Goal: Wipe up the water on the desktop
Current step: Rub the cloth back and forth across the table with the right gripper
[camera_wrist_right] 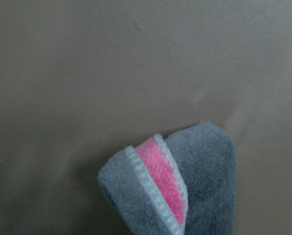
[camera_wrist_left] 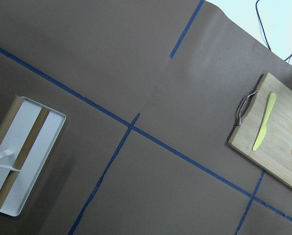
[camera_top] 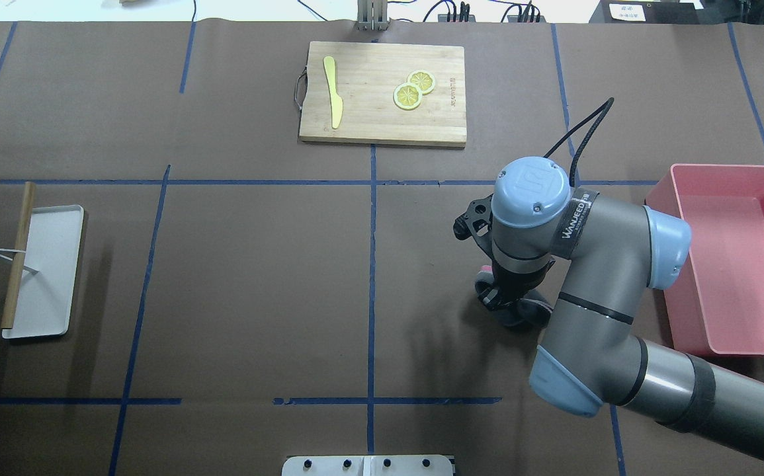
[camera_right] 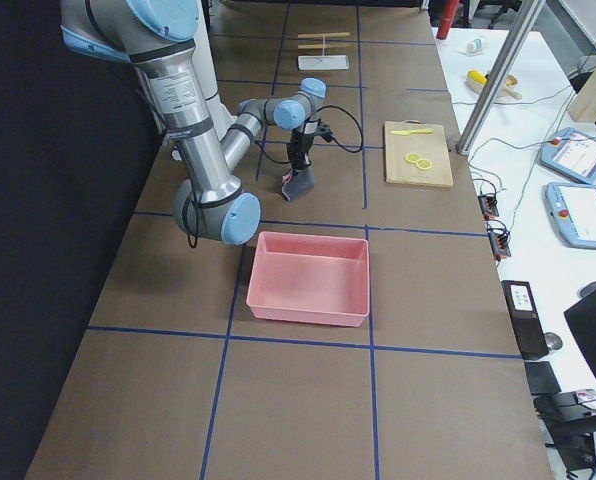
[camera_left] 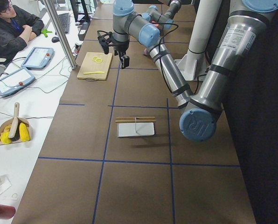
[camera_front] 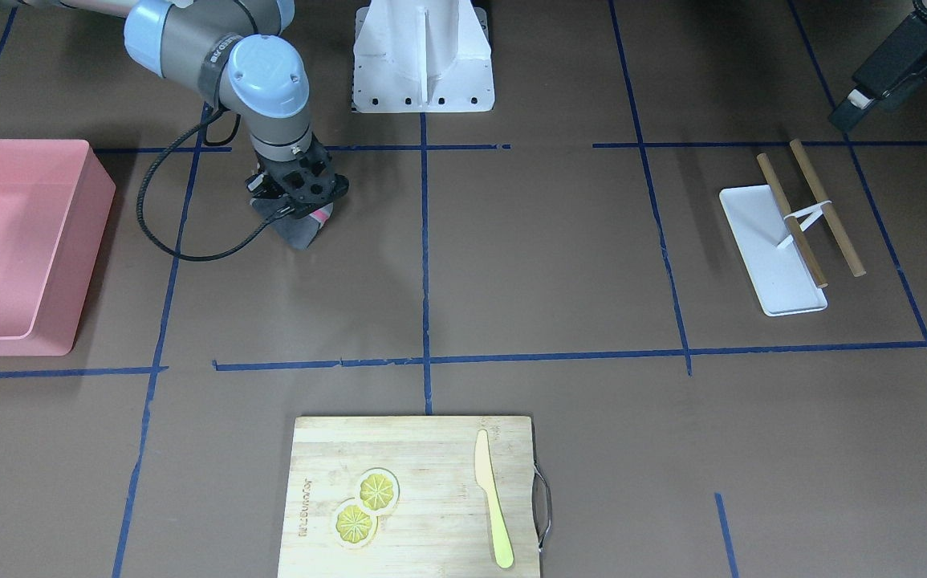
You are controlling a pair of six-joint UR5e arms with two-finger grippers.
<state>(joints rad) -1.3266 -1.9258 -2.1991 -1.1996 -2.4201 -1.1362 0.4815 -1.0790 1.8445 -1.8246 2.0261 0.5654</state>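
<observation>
The desktop (camera_front: 559, 257) is dark brown with blue tape lines; it also shows in the overhead view (camera_top: 256, 277). My right gripper (camera_front: 296, 207) points down and is shut on a grey cloth with a pink stripe (camera_front: 302, 231). The cloth's lower end hangs just above the desktop next to the pink bin. The cloth also shows in the overhead view (camera_top: 528, 315), the exterior right view (camera_right: 298, 186) and the right wrist view (camera_wrist_right: 195, 186). I cannot make out any water. My left gripper (camera_front: 864, 100) is raised at the far side over the tray, only partly in view, and it is open.
A pink bin (camera_front: 70, 241) stands close beside the right gripper. A wooden cutting board (camera_front: 407, 457) holds two lemon slices and a yellow knife (camera_front: 493, 498). A white tray (camera_front: 760, 241) carries two wooden sticks. The white robot base (camera_front: 423, 56) stands at the table's edge.
</observation>
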